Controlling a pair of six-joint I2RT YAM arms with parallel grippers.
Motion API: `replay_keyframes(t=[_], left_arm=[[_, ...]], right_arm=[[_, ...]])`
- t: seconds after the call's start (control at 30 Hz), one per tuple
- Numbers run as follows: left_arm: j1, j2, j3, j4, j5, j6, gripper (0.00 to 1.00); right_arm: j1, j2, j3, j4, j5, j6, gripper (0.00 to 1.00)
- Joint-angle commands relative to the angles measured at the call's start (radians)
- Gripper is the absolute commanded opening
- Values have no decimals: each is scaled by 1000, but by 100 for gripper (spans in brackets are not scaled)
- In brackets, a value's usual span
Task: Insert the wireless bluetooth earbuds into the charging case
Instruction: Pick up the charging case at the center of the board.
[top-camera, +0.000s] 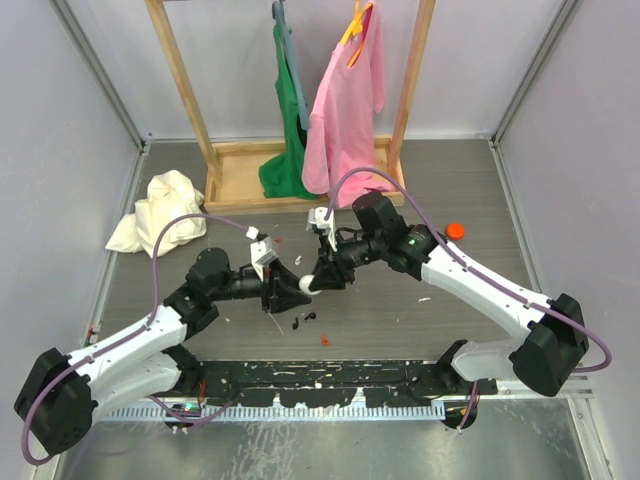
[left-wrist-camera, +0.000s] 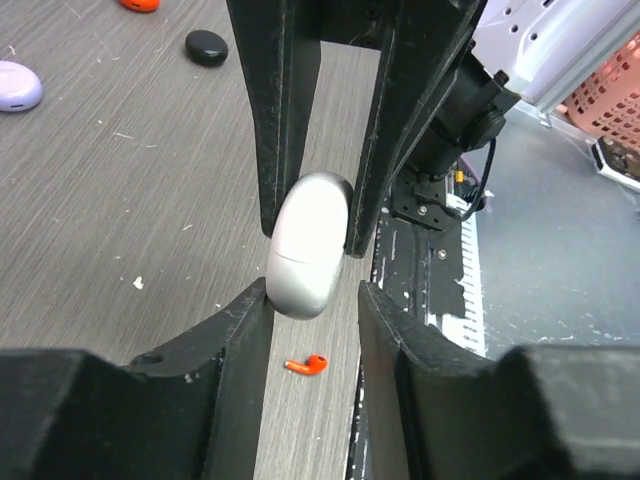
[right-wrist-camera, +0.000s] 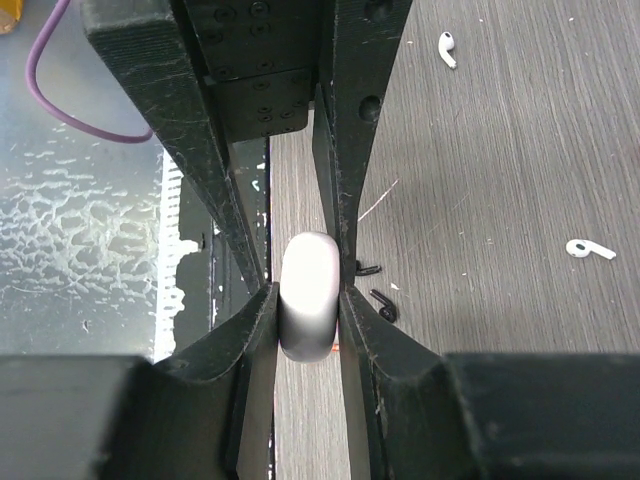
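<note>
A closed white charging case (top-camera: 303, 285) hangs above the table between both grippers. My right gripper (right-wrist-camera: 308, 300) is shut on it; its pads press both flat sides of the case (right-wrist-camera: 308, 290). My left gripper (left-wrist-camera: 312, 300) is open. Its fingertips stand either side of the case's lower end (left-wrist-camera: 308, 250), one touching, the other with a gap. An orange earbud (left-wrist-camera: 306, 365) lies on the table below, also in the top view (top-camera: 324, 341). Two black earbuds (right-wrist-camera: 384, 308) lie beside the case. Two white earbuds (right-wrist-camera: 589, 249) lie farther off.
A purple case (left-wrist-camera: 15, 85), a black case (left-wrist-camera: 206, 47) and an orange cap (top-camera: 455, 230) lie on the table. A wooden rack (top-camera: 250, 165) with a pink shirt (top-camera: 345, 110) and a white cloth (top-camera: 165, 210) stand at the back. A pink basket (left-wrist-camera: 612, 100) is off the table.
</note>
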Motion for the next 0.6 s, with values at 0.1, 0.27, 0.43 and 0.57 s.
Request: replay_keyframes(t=[0.1,0.27,0.43,0.57], left_arm=[[5,16,51,112,66,-23,24],[5,19,51,139,87,-40,9],[5,2,38,136,72,-41,0],[5,-33,4,130,26,-33,0]], right_arm=[[7,-10,26,21,-53,-61,9],[20,-17,11,20,-60,-89,12],[21,-29,12,17,-30,-92,24],[19,-54,15,17,11,-89,40]])
